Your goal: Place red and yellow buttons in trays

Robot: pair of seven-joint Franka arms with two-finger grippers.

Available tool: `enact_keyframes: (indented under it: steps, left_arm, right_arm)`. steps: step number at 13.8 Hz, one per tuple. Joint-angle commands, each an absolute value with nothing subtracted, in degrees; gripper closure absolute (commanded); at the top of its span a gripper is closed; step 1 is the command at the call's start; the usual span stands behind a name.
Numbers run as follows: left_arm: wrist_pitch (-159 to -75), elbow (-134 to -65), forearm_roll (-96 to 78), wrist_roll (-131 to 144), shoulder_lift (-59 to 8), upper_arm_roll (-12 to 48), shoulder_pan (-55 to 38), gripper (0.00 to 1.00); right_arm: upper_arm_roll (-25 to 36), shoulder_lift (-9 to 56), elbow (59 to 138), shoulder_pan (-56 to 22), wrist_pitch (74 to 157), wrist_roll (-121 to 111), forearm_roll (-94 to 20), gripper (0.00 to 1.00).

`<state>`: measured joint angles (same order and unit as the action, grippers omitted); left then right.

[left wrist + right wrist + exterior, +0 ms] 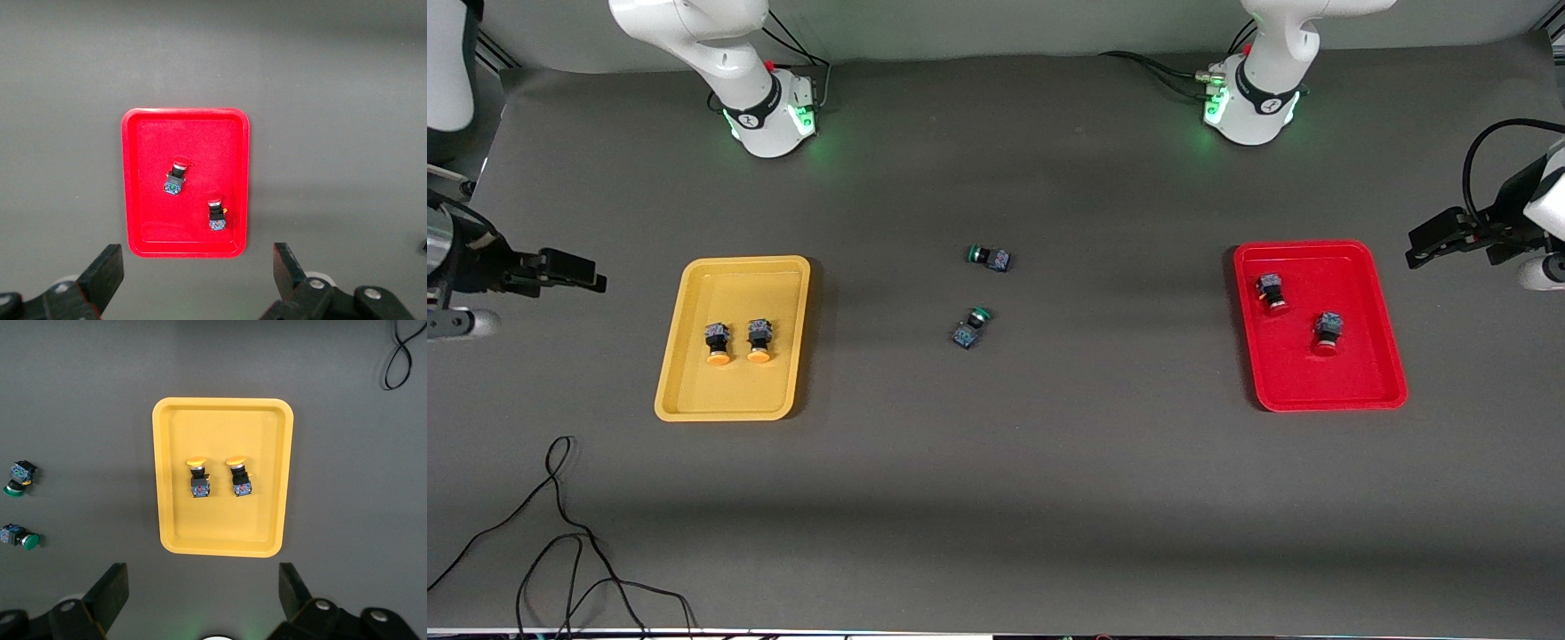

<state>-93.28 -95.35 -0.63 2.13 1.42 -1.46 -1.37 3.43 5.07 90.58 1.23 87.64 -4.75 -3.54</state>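
Note:
Two yellow-capped buttons (717, 342) (759, 340) lie side by side in the yellow tray (729, 293) at the right arm's end of the table. They also show in the right wrist view (198, 477) (239, 477), in the tray (220, 427). Two red-capped buttons (1272, 293) (1327, 332) lie in the red tray (1352, 373) at the left arm's end. They also show in the left wrist view (175, 177) (216, 212), in the tray (153, 147). My right gripper (591, 274) (203, 583) is open and empty, up in the air beside the yellow tray. My left gripper (1412, 249) (197, 267) is open and empty, up in the air beside the red tray.
Two green-capped buttons (989, 258) (969, 327) lie on the dark mat midway between the trays, also in the right wrist view (17, 480) (20, 537). A loose black cable (560, 533) lies near the front edge at the right arm's end.

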Motion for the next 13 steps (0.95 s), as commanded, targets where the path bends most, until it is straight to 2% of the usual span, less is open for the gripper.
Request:
enact_keyframes:
  steps: [1,13]
  left_arm:
    - [-92.99,-95.10,-0.70,1.76,1.32,-1.41,-1.76,0.00]
    - [-92.90,-95.19,-0.62,1.76,1.23,-1.06,-2.11,0.00]
  right_arm:
    - [0.35,2.20,92.81,3.78,88.68,-3.25,-0.80,0.00]
    - [0.62,2.55,90.79,2.37,88.59,-3.16,0.88,0.00]
